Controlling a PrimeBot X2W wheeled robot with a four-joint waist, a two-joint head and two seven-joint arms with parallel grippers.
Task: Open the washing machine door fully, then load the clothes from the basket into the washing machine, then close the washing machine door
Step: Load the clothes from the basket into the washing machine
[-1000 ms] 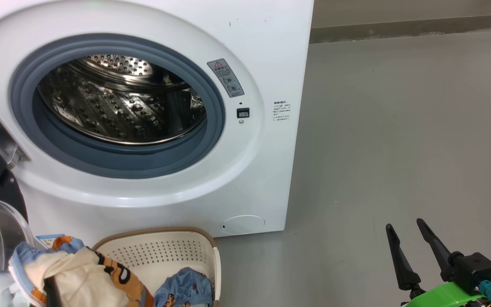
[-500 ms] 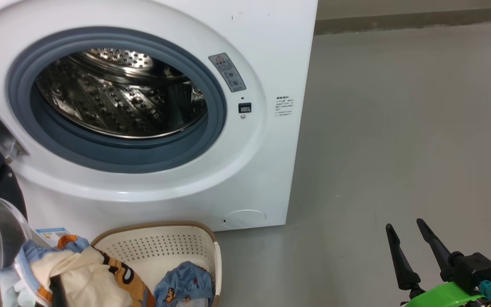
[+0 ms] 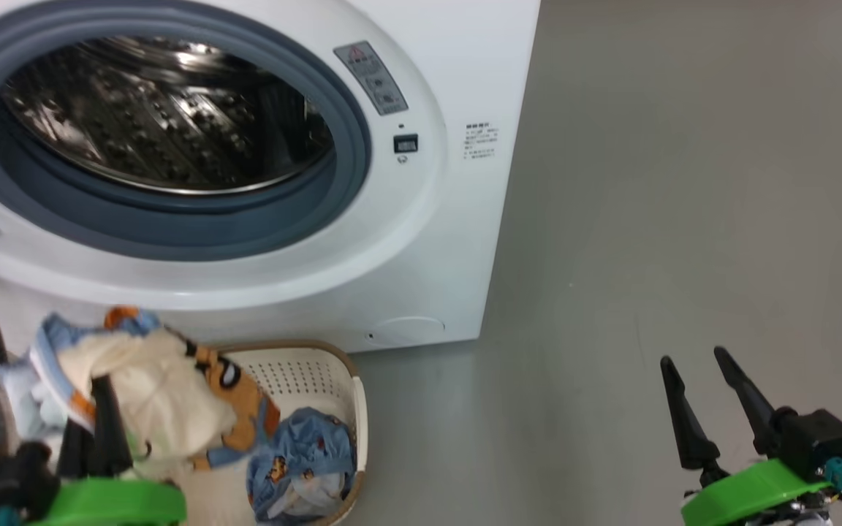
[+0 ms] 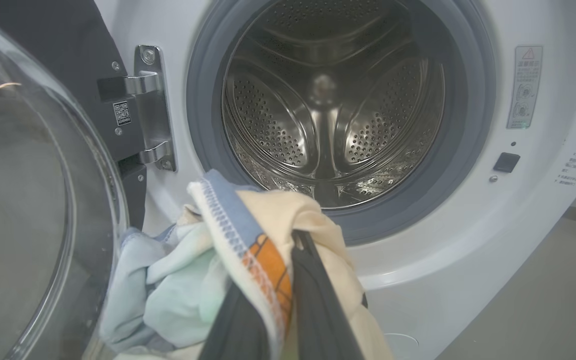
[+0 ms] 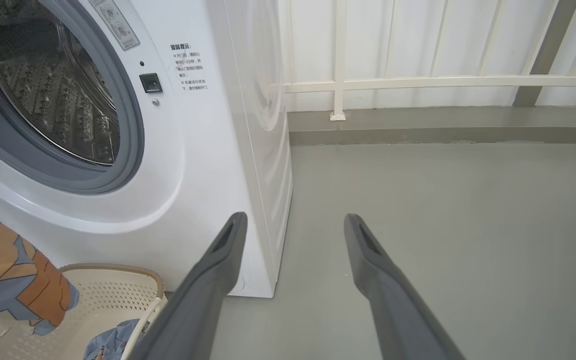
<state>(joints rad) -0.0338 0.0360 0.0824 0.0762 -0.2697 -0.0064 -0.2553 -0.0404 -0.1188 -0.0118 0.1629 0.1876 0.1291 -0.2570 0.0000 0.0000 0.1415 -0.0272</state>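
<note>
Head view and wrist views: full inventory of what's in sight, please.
washing machine: one, white, steel drum, ahead at left.
washing machine door: one, black with clear glass, open at left.
basket: one, cream, brown rim, on floor before machine.
clothes: cream-orange-blue bundle held up at basket's left; blue printed piece inside basket.
railing: one, white, beyond machine.
left gripper: dark fingers, shut on clothes.
right gripper: dark fingers, open, lower right.

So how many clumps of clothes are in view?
2. One cream-and-orange bundle held up in the shut left claw, in front of the washing machine; one blue piece lying in the basket. More may be hidden under it or inside the bundle.
</note>
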